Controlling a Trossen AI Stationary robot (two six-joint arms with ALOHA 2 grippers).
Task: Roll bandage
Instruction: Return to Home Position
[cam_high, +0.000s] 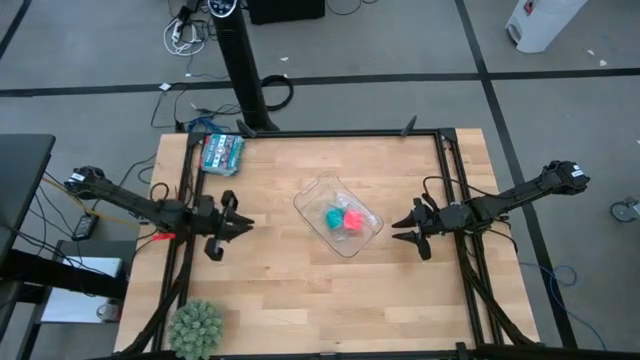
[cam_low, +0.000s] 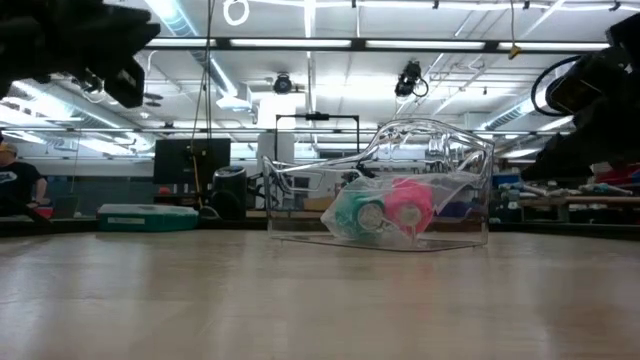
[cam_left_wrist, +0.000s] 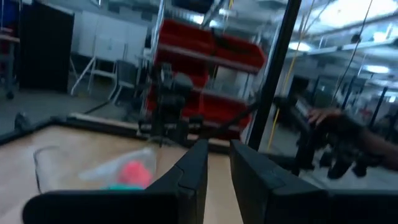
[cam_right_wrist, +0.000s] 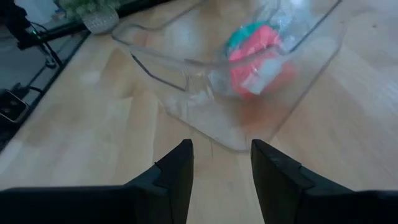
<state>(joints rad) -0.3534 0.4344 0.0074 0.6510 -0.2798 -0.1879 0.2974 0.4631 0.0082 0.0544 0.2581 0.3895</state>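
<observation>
Rolled bandage (cam_high: 352, 221) rests in clear bin (cam_high: 305, 205) at mid-counter (cam_high: 300, 290), between two claws.
The left claw (cam_high: 236, 226) and right claw (cam_high: 408, 228) hang on either side of the bin, fingers slightly parted, empty. The pink roll touches a teal roll (cam_high: 334, 216); its axis cannot be told.

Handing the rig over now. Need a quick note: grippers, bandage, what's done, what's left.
Left gripper: mostly shut, empty, above the table left of the bin.
Right gripper: open, empty, right of the bin.
Bandage: rolled up, in the bin beside the teal roll.
Done: bandage rolled and binned.
Left: probably just parking both arms at home.
</observation>
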